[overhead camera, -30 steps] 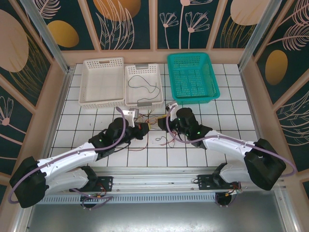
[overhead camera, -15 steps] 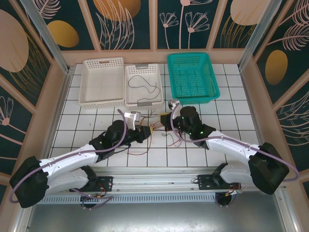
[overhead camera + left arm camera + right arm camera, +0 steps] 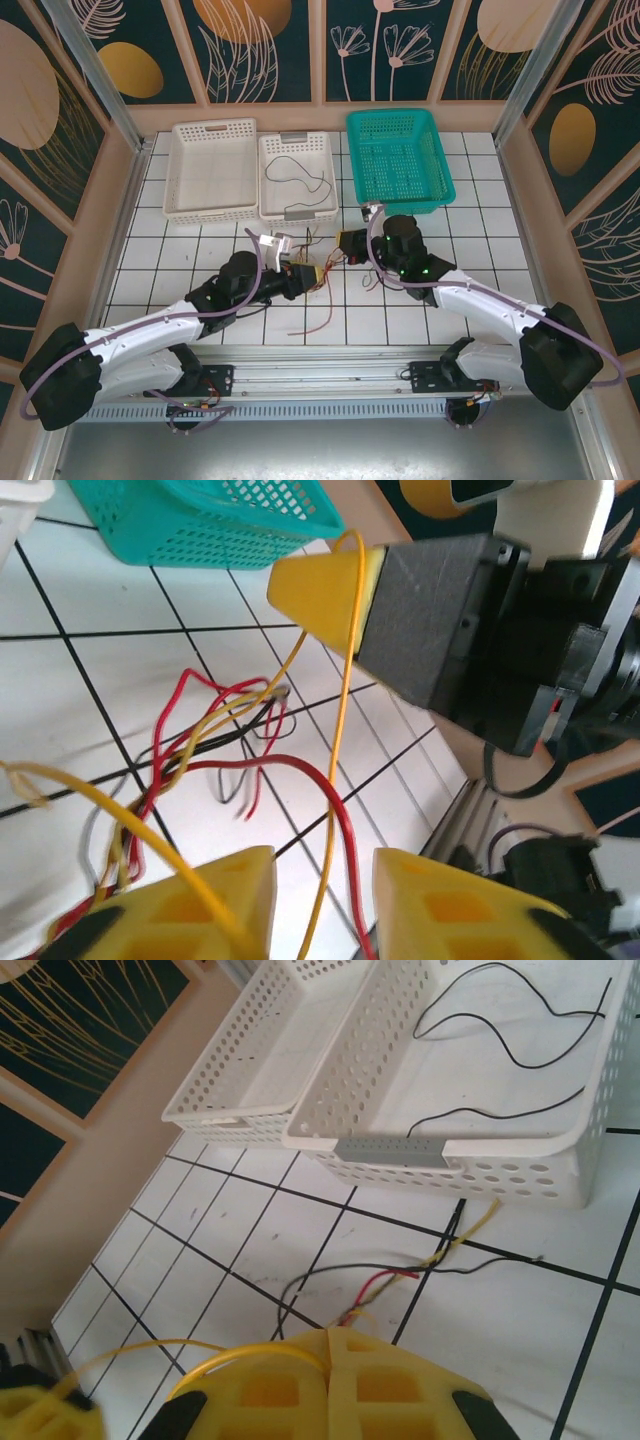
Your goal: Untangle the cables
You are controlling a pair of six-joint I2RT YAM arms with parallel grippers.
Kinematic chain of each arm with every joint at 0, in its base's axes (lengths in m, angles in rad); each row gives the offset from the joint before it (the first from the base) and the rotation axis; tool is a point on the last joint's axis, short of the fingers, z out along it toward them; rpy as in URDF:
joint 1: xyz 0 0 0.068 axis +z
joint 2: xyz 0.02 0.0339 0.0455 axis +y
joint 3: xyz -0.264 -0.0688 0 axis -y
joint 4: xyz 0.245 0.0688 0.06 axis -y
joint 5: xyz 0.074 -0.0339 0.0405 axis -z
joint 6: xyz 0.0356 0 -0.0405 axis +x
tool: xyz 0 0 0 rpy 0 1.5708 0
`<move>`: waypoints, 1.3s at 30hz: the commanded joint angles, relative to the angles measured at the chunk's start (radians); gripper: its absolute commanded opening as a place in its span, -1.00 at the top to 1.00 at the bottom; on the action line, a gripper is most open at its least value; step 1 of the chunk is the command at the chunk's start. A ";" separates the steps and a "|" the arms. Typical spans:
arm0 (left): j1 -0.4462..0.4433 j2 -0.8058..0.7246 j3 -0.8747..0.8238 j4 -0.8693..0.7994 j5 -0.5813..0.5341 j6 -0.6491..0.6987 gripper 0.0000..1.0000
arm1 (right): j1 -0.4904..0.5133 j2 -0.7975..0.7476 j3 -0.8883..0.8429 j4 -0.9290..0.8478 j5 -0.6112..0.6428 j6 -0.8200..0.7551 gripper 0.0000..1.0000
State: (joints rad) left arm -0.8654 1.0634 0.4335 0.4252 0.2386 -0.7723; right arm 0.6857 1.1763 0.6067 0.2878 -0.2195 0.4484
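The cables (image 3: pixel 322 272) lie in a loose knot on the white tiled table (image 3: pixel 180 255), strung between the two end effectors. Their long axis runs left to right and slants slightly toward the far side at its right end. One red strand (image 3: pixel 326 322) trails from the knot toward the near edge. The right end effector (image 3: pixel 345 242) is clamped tight on the yellow cable (image 3: pixel 341 730). In the left wrist view this cable runs nearly straight from that closed tip into the gap between the parted fingers of the left end effector (image 3: pixel 320 865), which pinches nothing. Red, black and yellow strands twist together on the tiles just beyond. At the far side stand three containers in a row. The middle white basket (image 3: pixel 390 1147) holds a black cable (image 3: pixel 520 1112) lying in loose curves. A second white basket (image 3: pixel 210 128) touches its left side, and a teal basket (image 3: pixel 395 113) sits to its right.
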 commanded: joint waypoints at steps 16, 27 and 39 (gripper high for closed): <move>-0.029 0.078 -0.070 0.192 0.208 -0.015 -0.34 | -0.020 0.003 0.122 -0.065 0.008 0.075 1.00; -0.136 0.302 0.062 0.183 0.151 0.028 -0.34 | -0.032 0.062 0.242 -0.139 0.011 0.091 1.00; -0.138 0.425 0.197 0.107 -0.001 0.057 -0.38 | -0.034 0.057 0.305 -0.182 -0.007 0.100 1.00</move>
State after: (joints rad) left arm -0.9981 1.4586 0.6010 0.5453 0.2783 -0.7372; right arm 0.6598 1.2346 0.8650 0.1066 -0.2111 0.5343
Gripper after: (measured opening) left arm 0.689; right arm 0.045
